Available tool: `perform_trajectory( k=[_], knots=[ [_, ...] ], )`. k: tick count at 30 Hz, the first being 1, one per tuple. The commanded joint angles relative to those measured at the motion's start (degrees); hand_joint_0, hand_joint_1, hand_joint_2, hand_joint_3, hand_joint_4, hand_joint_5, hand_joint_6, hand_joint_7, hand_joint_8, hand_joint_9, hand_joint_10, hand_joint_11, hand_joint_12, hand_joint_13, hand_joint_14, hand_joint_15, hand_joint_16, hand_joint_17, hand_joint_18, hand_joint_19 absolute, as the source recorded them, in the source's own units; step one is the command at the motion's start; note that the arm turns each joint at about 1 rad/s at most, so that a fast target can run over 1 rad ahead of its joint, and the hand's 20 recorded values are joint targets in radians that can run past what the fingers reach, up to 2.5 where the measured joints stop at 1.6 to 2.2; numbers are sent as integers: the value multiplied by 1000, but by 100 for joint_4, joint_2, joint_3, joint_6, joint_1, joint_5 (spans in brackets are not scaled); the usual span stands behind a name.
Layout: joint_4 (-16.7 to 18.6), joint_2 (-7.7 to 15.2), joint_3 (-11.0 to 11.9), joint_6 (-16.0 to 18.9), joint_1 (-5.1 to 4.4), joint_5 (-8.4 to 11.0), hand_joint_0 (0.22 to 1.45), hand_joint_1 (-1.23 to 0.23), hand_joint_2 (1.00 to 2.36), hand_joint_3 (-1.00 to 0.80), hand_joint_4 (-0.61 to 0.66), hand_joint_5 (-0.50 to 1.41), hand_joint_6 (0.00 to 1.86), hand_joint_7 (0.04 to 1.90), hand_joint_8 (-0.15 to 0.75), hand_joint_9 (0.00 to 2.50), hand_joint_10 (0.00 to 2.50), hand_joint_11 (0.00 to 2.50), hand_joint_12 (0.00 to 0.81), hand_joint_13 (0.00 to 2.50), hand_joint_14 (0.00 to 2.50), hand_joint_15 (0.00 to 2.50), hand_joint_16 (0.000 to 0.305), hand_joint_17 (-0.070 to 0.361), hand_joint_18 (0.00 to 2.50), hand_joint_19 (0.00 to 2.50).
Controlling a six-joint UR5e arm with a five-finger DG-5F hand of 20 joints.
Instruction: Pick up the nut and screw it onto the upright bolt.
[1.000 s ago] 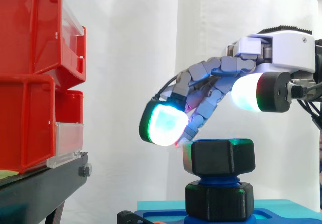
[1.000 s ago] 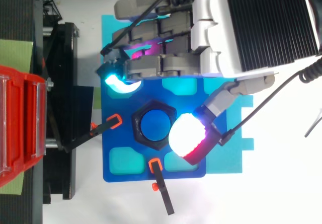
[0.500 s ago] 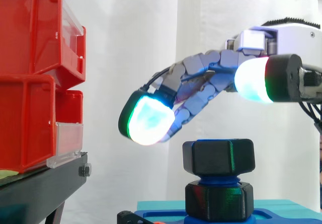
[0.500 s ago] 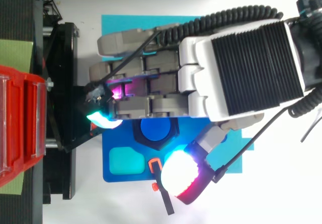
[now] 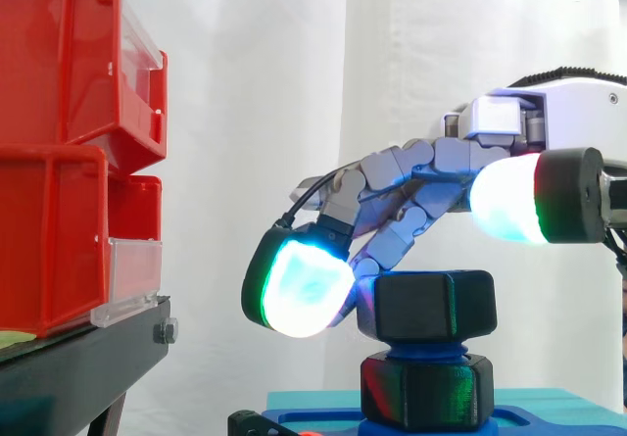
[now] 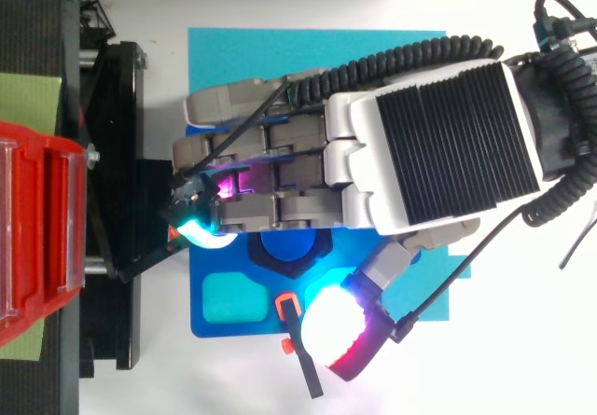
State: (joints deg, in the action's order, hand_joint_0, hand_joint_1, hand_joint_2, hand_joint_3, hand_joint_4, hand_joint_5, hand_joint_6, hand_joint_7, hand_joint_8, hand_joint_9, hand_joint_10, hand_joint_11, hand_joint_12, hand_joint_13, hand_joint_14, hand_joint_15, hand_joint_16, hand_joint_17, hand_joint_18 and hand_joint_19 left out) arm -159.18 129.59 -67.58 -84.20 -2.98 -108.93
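Note:
A black hex nut (image 5: pixel 426 306) sits on top of the upright blue bolt (image 6: pixel 284 245), above a second black nut (image 5: pixel 426 392) lower on the thread. The bolt stands on a blue base plate (image 6: pixel 233 322) laid on a cyan mat (image 6: pixel 280 51). My hand (image 6: pixel 429 145) hovers over the bolt and covers most of the nut in the top view. Its fingers curve down at the nut's left side, one glowing fingertip (image 5: pixel 294 284) level with the nut and close against it. The thumb pad (image 6: pixel 336 331) stays off to the near side, apart from the nut. Nothing is held.
Red bins (image 5: pixel 69 152) are stacked on the black stand (image 5: pixel 78 367) at the left. Black clamps with orange tips (image 6: pixel 298 350) hold the base plate at its near and left edges. White curtain behind.
The hand slid across the bolt toward the near side and came down lower. Its fingers now reach down beside the top nut's left face. The nut has not visibly moved.

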Motion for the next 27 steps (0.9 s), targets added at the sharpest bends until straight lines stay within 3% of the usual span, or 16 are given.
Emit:
perform_trajectory(
  k=[1, 7, 10, 27],
  knots=[
    [-69, 5, -1, 0, -1, -58, 518, -62, 1000, -500, 248, -69, 504, 918, 222, 634, 0, 0, 289, 353, 0, 0, 31, 70, 3, 0],
    [-140, 5, 8, 0, 52, -111, 525, -70, 1000, -500, 252, -52, 505, 1053, 237, 673, 0, 0, 281, 383, 0, 0, 30, 66, 27, 0],
    [-105, -4, 8, -8, 104, -225, 527, -75, 1000, -500, 239, -44, 505, 1118, 238, 682, 0, 0, 280, 397, 0, 0, 29, 65, 38, 0],
    [-52, -4, -1, -61, 359, -445, 545, -128, 1000, -500, 189, 2, 502, 1466, 256, 813, 0, 0, 247, 531, 0, 0, 24, 54, 175, 0]
  ],
)
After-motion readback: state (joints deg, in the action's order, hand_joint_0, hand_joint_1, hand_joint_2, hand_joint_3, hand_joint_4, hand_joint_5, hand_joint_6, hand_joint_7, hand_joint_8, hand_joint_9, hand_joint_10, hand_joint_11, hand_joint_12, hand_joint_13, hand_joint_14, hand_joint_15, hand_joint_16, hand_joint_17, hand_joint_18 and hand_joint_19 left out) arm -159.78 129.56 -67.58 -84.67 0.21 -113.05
